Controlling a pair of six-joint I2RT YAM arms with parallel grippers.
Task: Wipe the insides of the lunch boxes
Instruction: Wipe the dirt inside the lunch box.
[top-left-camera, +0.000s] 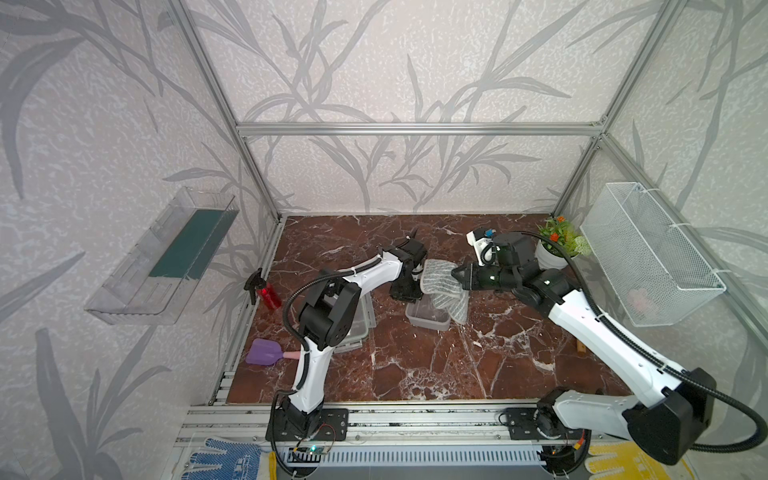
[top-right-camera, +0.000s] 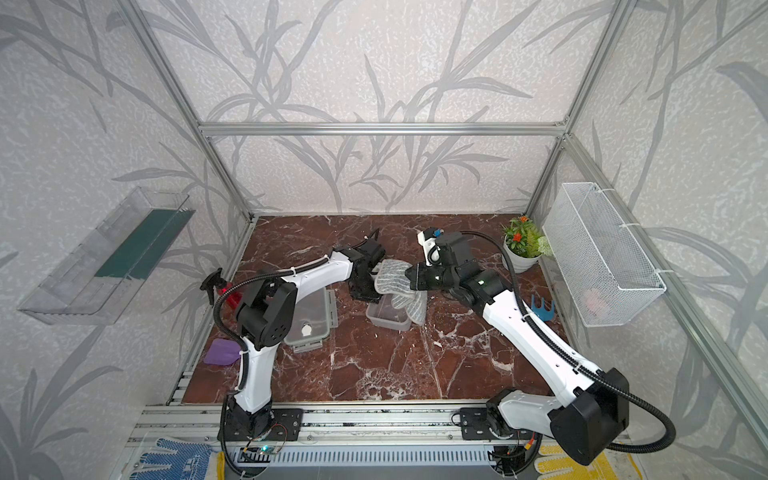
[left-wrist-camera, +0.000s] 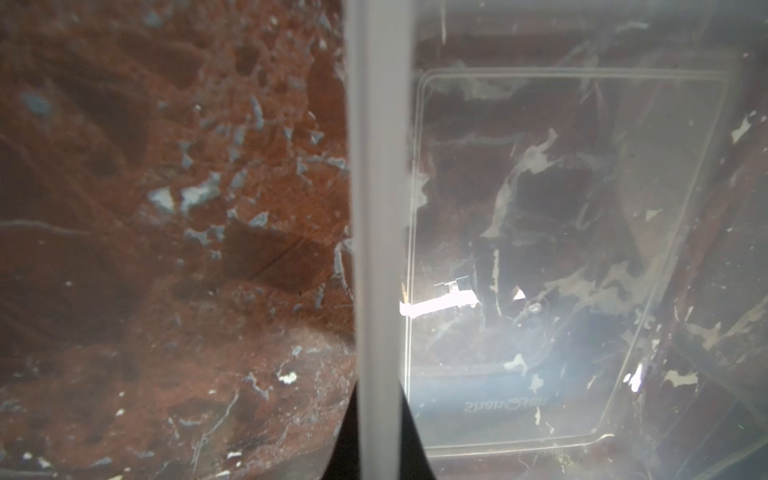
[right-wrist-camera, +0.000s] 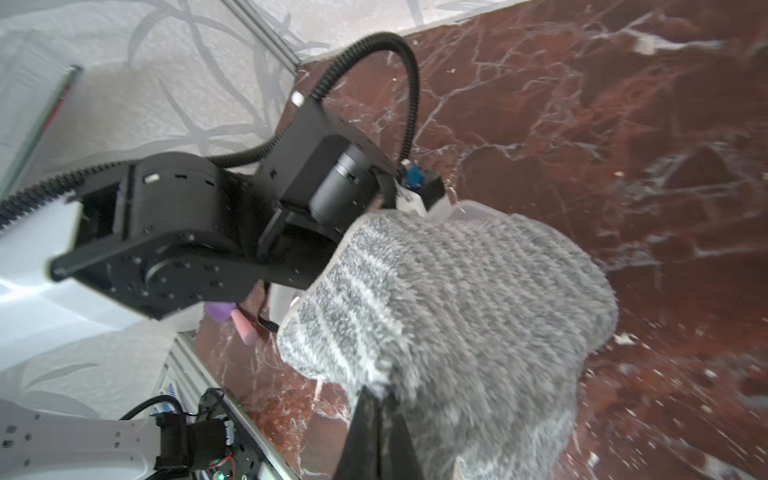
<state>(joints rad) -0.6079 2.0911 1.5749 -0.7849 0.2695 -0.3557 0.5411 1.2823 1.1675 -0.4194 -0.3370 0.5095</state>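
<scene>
In both top views the lunch box (top-left-camera: 428, 319) (top-right-camera: 388, 319), a small translucent grey tub, stands open on the red marble floor. My left gripper (top-left-camera: 409, 291) (top-right-camera: 365, 291) is shut on its left wall. In the left wrist view that wall (left-wrist-camera: 376, 208) runs between the closed jaws of my left gripper (left-wrist-camera: 378, 399), and the tub's bare floor shows beside it. My right gripper (top-left-camera: 456, 274) (top-right-camera: 410, 276) (right-wrist-camera: 376, 395) is shut on a grey striped cloth (top-left-camera: 442, 284) (top-right-camera: 397, 280) (right-wrist-camera: 457, 311), which hangs over the tub's far right corner. The tub's lid (top-right-camera: 311, 320) lies to the left, partly under my left arm.
A red spray bottle (top-left-camera: 266, 293) and a purple scoop (top-left-camera: 264, 352) lie at the left edge. A potted plant (top-left-camera: 555, 245) stands at the back right, a blue rake (top-right-camera: 542, 309) near it. On the walls hang a white wire basket (top-left-camera: 648, 253) and a clear tray (top-left-camera: 162, 257). Crumbs dot the marble.
</scene>
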